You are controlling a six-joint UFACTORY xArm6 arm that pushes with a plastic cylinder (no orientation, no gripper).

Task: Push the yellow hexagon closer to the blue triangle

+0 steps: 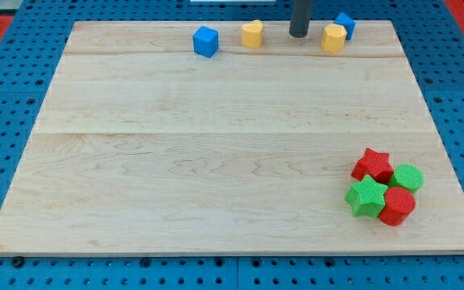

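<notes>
The yellow hexagon stands near the board's top edge, right of centre. The blue triangle sits just behind it to the upper right, touching or nearly touching it. My tip is on the board just left of the yellow hexagon, a small gap apart. The rod rises out of the view's top.
A second yellow block and a blue cube stand left of my tip along the top edge. At the lower right a red star, green cylinder, green star and red block cluster together on the wooden board.
</notes>
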